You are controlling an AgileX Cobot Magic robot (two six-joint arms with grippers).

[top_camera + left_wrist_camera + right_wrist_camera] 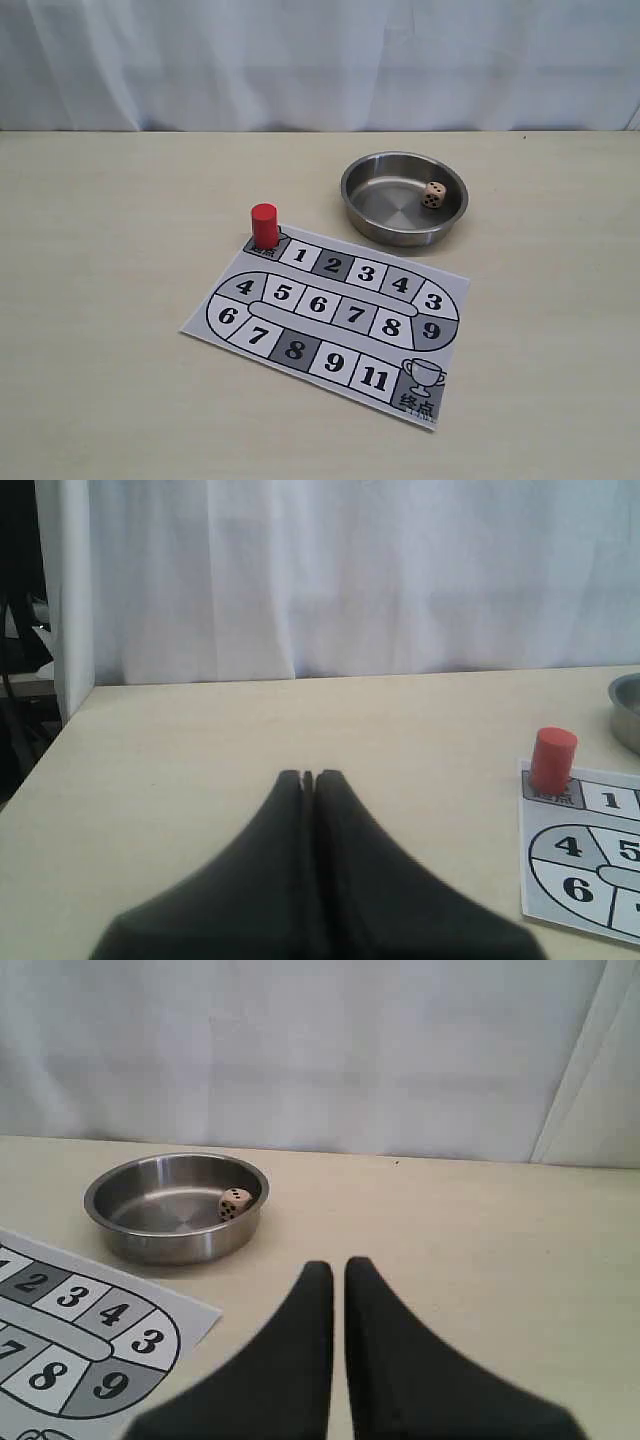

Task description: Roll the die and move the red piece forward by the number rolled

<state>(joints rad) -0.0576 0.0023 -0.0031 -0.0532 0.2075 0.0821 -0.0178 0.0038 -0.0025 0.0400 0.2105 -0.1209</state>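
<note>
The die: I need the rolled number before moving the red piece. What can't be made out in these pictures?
- Die top face: exterior and right wrist views, too small inside the bowl to count pips.
- Start square's label: exterior view, partly covered by the red piece.
- Board: both wrist views, cut off by the picture edge.

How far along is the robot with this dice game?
Barely begun. Done: nothing visible; the red piece stands on the start square of the board, before 1. In hand: nothing; the left gripper and right gripper are shut, empty, off the board. Left: roll the die, lying in the metal bowl, then advance the piece.
</note>
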